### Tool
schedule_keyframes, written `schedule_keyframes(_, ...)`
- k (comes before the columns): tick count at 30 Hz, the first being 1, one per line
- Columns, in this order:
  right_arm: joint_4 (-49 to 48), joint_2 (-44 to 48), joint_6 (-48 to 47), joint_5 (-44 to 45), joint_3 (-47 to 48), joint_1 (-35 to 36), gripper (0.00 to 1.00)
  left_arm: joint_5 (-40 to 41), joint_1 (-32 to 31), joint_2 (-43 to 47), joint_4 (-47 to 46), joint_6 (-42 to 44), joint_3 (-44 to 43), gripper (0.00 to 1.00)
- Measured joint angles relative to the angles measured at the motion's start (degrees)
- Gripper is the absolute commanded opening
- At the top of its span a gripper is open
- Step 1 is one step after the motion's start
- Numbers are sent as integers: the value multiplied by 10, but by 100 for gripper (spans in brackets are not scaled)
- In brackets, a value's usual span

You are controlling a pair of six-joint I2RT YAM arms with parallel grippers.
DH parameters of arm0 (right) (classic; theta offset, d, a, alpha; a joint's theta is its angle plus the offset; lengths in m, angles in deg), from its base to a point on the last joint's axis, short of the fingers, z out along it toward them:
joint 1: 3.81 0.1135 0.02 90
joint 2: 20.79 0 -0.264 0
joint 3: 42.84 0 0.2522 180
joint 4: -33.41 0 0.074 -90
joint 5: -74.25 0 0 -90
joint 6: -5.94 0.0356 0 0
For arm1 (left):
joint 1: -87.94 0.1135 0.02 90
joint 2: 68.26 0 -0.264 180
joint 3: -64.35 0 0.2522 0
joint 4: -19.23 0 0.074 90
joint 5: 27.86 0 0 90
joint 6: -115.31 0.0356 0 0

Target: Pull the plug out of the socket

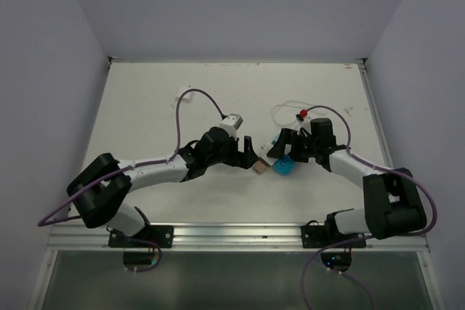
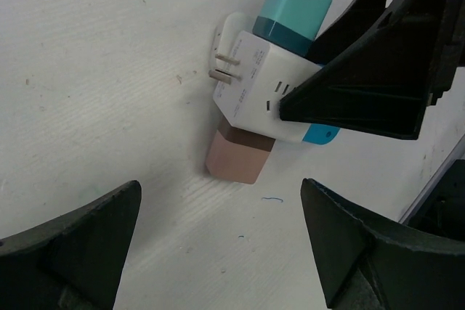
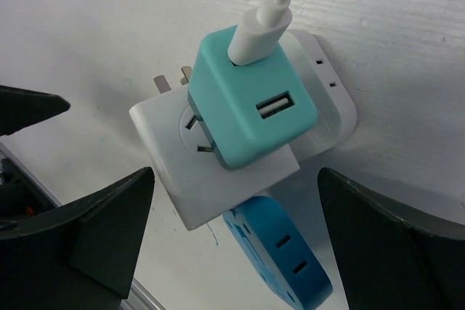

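The white cube socket [image 2: 254, 81] lies on the table with metal prongs sticking out of one side. Three plugs sit in it: a teal plug [image 3: 251, 110] with a white cable [image 3: 272, 5], a pinkish-brown plug [image 2: 236, 156] and a blue plug [image 3: 287, 263]. My left gripper [image 2: 219, 205] is open just short of the pinkish-brown plug [image 1: 259, 168], with only bare table between its fingers. My right gripper [image 3: 236, 205] is open, its fingers on either side of the socket [image 3: 185, 168] and the blue plug [image 1: 284, 167]. One right finger [image 2: 363, 85] covers part of the socket in the left wrist view.
A flatter white block [image 3: 330, 96] lies behind the socket under the teal plug. The white cable loops toward the back right [image 1: 287, 109] beside a small red piece [image 1: 301, 113]. A small white item [image 1: 184, 94] lies at the back left. A metal rail [image 1: 232, 236] marks the near edge.
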State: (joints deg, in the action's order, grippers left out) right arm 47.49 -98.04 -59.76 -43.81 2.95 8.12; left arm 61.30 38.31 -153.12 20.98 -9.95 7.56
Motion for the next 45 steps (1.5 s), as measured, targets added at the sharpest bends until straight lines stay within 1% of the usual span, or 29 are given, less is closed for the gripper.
schedule_keyframes(3, -15, -19, -1, -19, 1, 0, 98, 0, 0, -27, -2, 0, 0, 92)
schedule_keyframes(6, -27, -38, -2, -37, 1, 0, 93, 0, 0, -47, 1, 0, 0, 92)
schedule_keyframes(8, -32, -45, -3, -48, 1, 0, 85, 0, 0, -53, 2, 0, 0, 92)
schedule_keyframes(9, -34, -46, -3, -52, 1, 0, 81, 0, 0, -53, 3, -1, 0, 91)
schedule_keyframes(10, -35, -46, -4, -55, 1, 0, 67, 0, 1, -53, 2, -1, 0, 91)
schedule_keyframes(12, -40, -45, -4, -67, 1, -1, 52, 0, 2, -52, 0, -1, 0, 91)
schedule_keyframes(13, -42, -45, -2, -69, 1, -1, 37, 0, 3, -50, -2, -1, 2, 91)
schedule_keyframes(14, -46, -43, 5, -84, 1, -1, 32, 0, 5, -46, -5, -2, 5, 91)
schedule_keyframes(15, -47, -39, 8, -91, 2, -1, 24, 0, 7, -40, -6, -2, 10, 91)
schedule_keyframes(18, -45, -24, 13, -89, 2, 0, 14, -2, 12, -14, -14, 2, 30, 93)
schedule_keyframes(19, -42, -19, 17, -87, 2, -1, 7, -2, 14, -2, -20, 5, 38, 93)
schedule_keyframes(20, -40, -13, 22, -85, 2, -1, 4, -3, 15, 10, -24, 8, 46, 94)
schedule_keyframes(23, -37, 10, 37, -81, 2, -1, 0, -5, 15, 44, -41, 21, 67, 95)
schedule_keyframes(29, -36, 50, 64, -74, 2, -1, 0, -10, 15, 93, -63, 41, 94, 96)
schedule_keyframes(39, 5, 66, 85, -78, 12, -1, 0, -18, 7, 99, -85, 59, 104, 97)
schedule_keyframes(45, 7, 63, 69, -115, 14, 10, 0, -22, 7, 97, -102, 43, 104, 100)
